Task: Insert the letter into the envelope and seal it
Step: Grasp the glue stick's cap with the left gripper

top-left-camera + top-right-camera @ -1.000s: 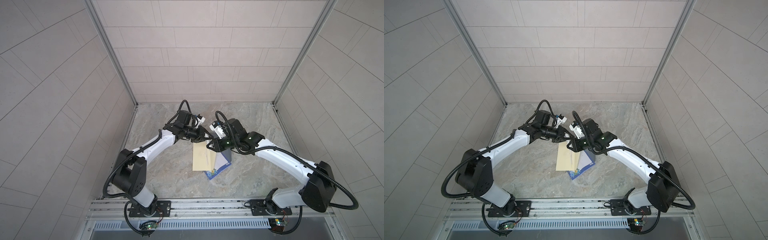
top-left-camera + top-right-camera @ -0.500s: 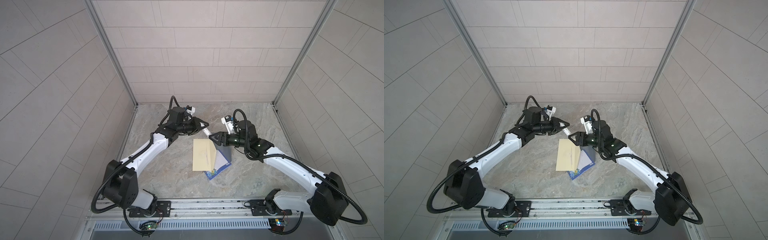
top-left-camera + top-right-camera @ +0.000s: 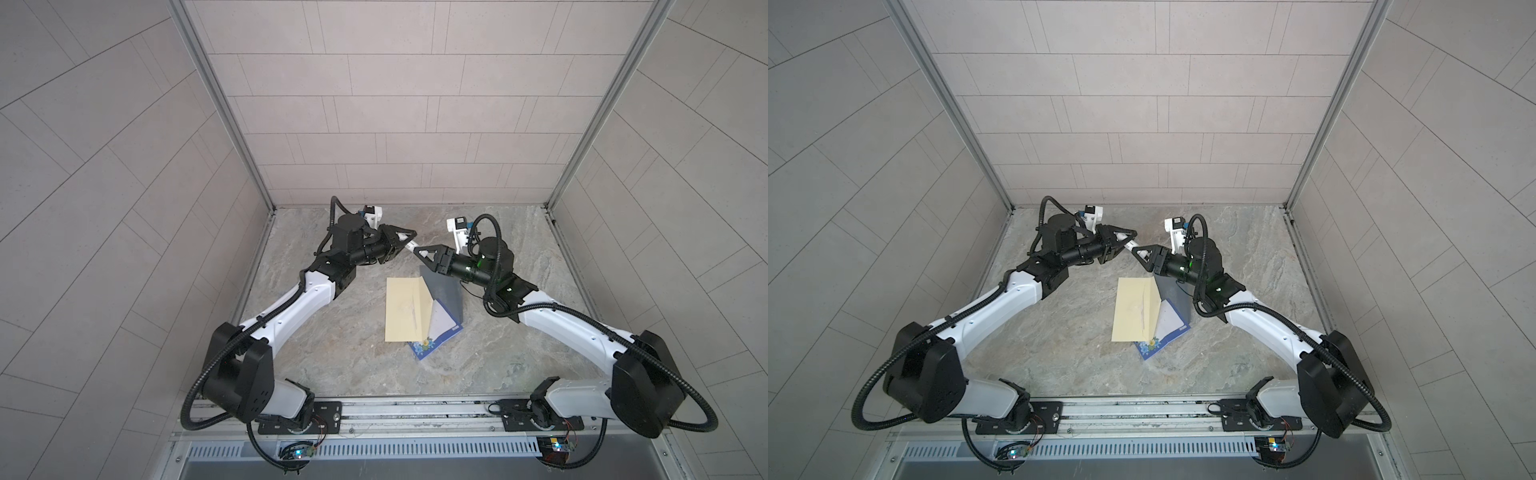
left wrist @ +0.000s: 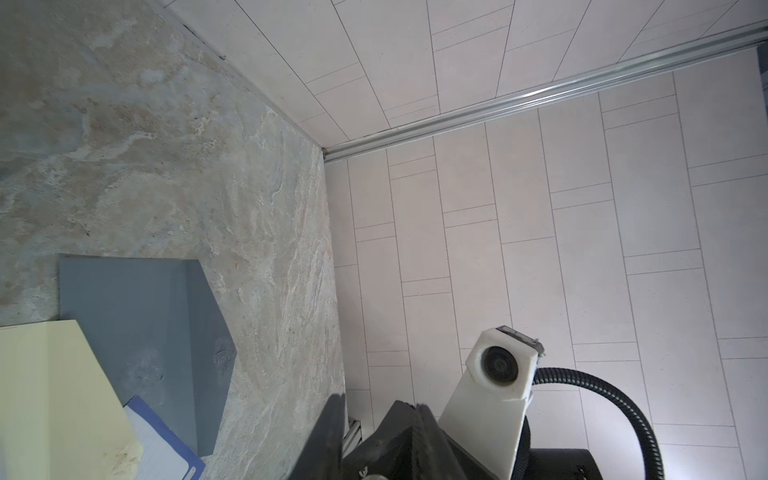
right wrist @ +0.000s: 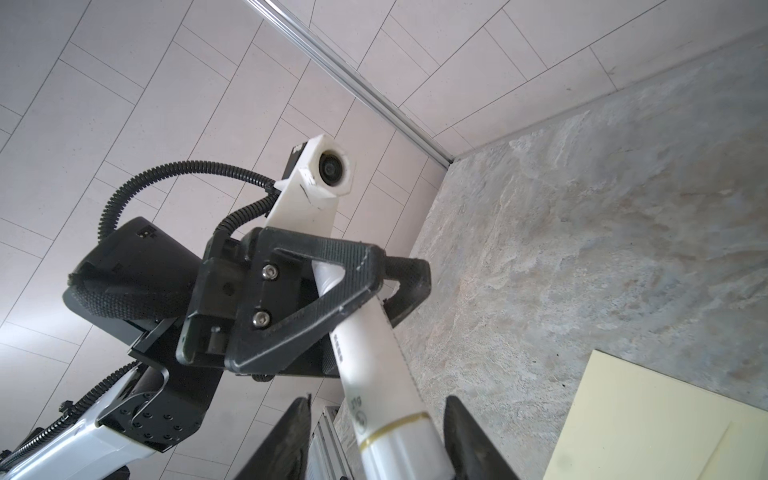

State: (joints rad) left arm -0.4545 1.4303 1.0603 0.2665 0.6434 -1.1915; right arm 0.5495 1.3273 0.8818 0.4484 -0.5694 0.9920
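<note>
Small dark lettering is printed along the side of the white tube (image 5: pixel 374 353), but it is too blurred to be read. Beside the gold band (image 5: pixel 395 428) a mark resembling "31g" and a round sign are seen. No wording can be read on the letter (image 3: pixel 442 322).

Cream envelope (image 3: pixel 405 309) lies flat, grey envelope partly beneath, blue-edged letter (image 3: pixel 440 325) sticking out.

Letter (image 3: pixel 442 323) partly beneath envelope (image 3: pixel 405 309); glue stick (image 5: pixel 374 365) end off-frame.
</note>
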